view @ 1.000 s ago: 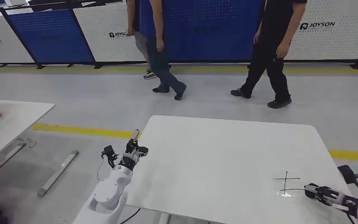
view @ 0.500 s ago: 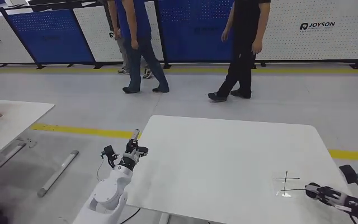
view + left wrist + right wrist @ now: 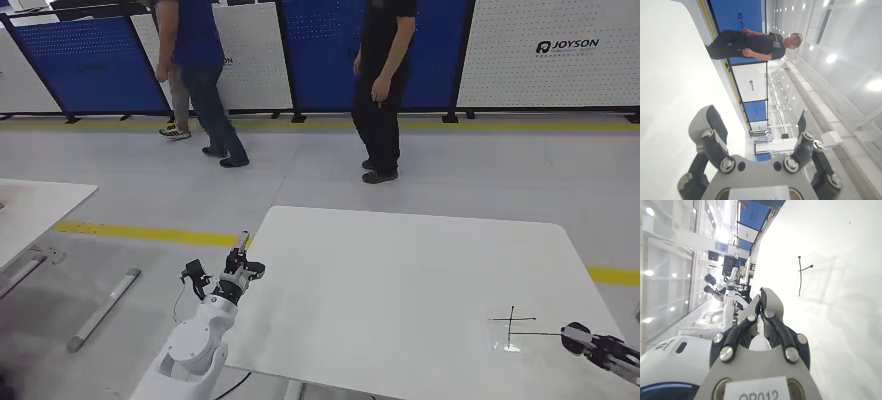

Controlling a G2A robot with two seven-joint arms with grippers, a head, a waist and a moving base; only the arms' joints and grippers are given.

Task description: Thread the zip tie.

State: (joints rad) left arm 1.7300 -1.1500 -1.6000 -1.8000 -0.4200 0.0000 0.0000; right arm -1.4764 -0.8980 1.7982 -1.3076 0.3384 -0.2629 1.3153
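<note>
Two thin black zip ties (image 3: 512,324) lie crossed on the white table (image 3: 400,290) near its right front corner. In the right wrist view the long zip tie (image 3: 800,277) runs straight and the short one (image 3: 806,267) crosses it. My right gripper (image 3: 761,293) is shut on a third zip tie, hovering a short way from the long tie's tail. From above, this right gripper (image 3: 568,337) sits just right of the ties. My left gripper (image 3: 759,121) is open and empty beside the table's left edge, where the top view also shows the left gripper (image 3: 240,250).
The faint outline of a clear sheet (image 3: 829,275) lies around the ties. Bare white tabletop spans the space between the two arms. A tiny dark speck (image 3: 849,222) lies farther out on the table.
My right gripper has drawn back to the right, away from the crossed ties and toward the table's edge. The left arm has not moved.
</note>
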